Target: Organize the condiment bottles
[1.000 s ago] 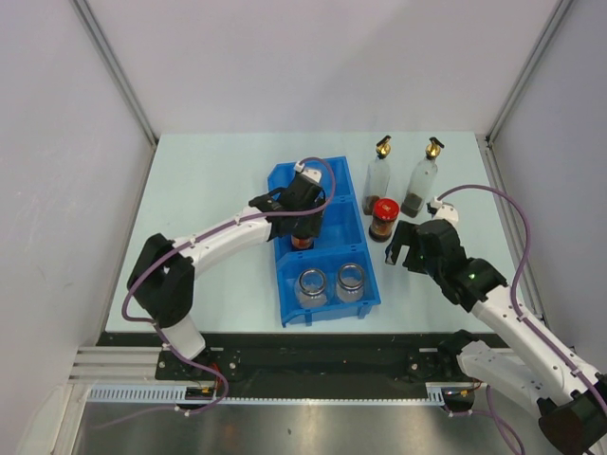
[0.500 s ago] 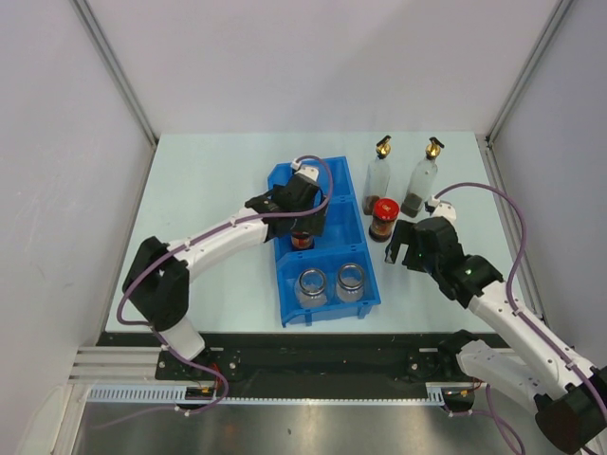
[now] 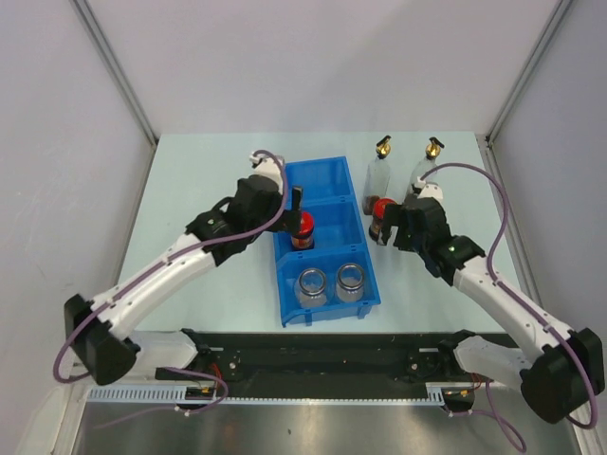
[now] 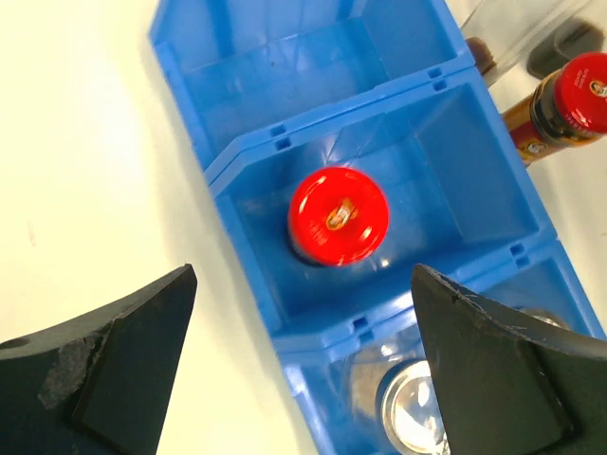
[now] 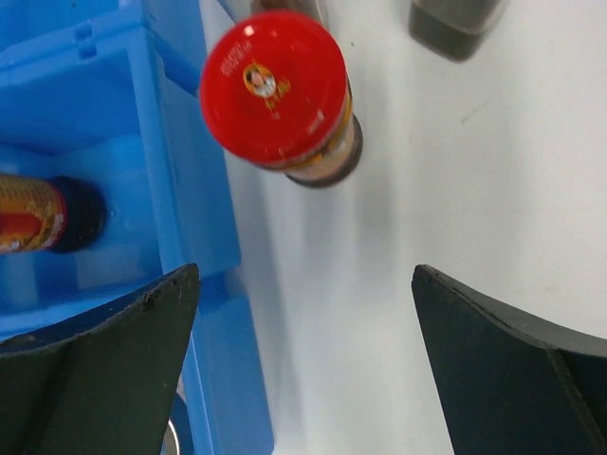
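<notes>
A brown red-lidded jar (image 3: 302, 227) (image 4: 338, 216) stands upright in the middle compartment of the blue bin (image 3: 327, 175). My left gripper (image 3: 290, 209) (image 4: 302, 280) hangs open above the bin's left wall, apart from that jar. Two silver-lidded jars (image 3: 312, 282) (image 3: 351, 279) sit in the near compartment. The second red-lidded jar (image 3: 383, 209) (image 5: 275, 85) stands on the table right of the bin. My right gripper (image 3: 390, 227) (image 5: 305, 275) is open just short of it, nothing between its fingers. Two tall clear bottles (image 3: 378, 175) (image 3: 424, 169) stand behind.
The bin's far compartment (image 4: 285, 66) holds nothing. The bin's right wall (image 5: 204, 199) runs close beside the jar on the table. The base of a tall bottle (image 5: 455, 24) stands just beyond that jar. White walls with metal posts (image 3: 119, 76) enclose the table.
My left gripper has opened, let go of the red-lidded jar in the middle compartment and drawn back up and to the left. My right gripper has moved forward to the jar on the table.
</notes>
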Controlling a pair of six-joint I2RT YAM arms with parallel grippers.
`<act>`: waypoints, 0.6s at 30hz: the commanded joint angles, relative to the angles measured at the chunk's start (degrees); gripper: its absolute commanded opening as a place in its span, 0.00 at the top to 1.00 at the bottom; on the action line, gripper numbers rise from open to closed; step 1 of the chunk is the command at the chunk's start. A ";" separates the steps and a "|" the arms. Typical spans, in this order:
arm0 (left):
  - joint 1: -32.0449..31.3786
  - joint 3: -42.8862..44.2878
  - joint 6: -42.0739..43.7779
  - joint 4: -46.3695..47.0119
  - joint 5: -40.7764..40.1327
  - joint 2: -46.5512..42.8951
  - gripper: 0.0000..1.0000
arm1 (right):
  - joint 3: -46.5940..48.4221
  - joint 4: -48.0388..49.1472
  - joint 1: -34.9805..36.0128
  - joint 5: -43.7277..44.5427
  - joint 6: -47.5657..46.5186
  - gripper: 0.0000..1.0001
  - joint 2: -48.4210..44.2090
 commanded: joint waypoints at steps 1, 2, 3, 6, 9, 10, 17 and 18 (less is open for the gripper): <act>-0.19 -3.99 -0.87 -4.91 -2.00 -8.47 0.00 | 5.32 6.68 -1.09 -0.41 -4.11 0.00 5.04; -0.19 -4.87 -0.87 -5.53 -2.18 -9.98 0.00 | 5.68 7.47 -1.18 -0.59 -4.55 0.00 6.10; -0.19 -6.79 -0.78 -6.40 -2.62 -11.47 0.00 | 5.95 7.92 -1.36 -0.59 -4.90 0.00 6.89; -0.19 -10.75 -0.43 -6.94 -4.90 -17.97 0.00 | 7.44 9.67 -2.06 -0.50 -5.96 0.00 9.97; -0.10 -14.44 -0.08 -5.72 -6.31 -23.43 0.00 | 8.58 11.08 -2.76 -0.50 -6.84 0.00 13.22; -0.10 -15.41 0.10 -5.01 -6.49 -24.49 0.00 | 9.28 11.61 -2.94 -0.41 -7.28 0.00 14.53; -0.10 -19.29 0.36 -3.42 -6.58 -27.66 0.00 | 12.53 12.67 -4.61 -0.85 -7.19 0.00 21.04; -0.10 -19.47 0.36 -3.51 -6.49 -27.31 0.00 | 12.89 12.49 -4.78 -0.77 -7.28 0.00 21.92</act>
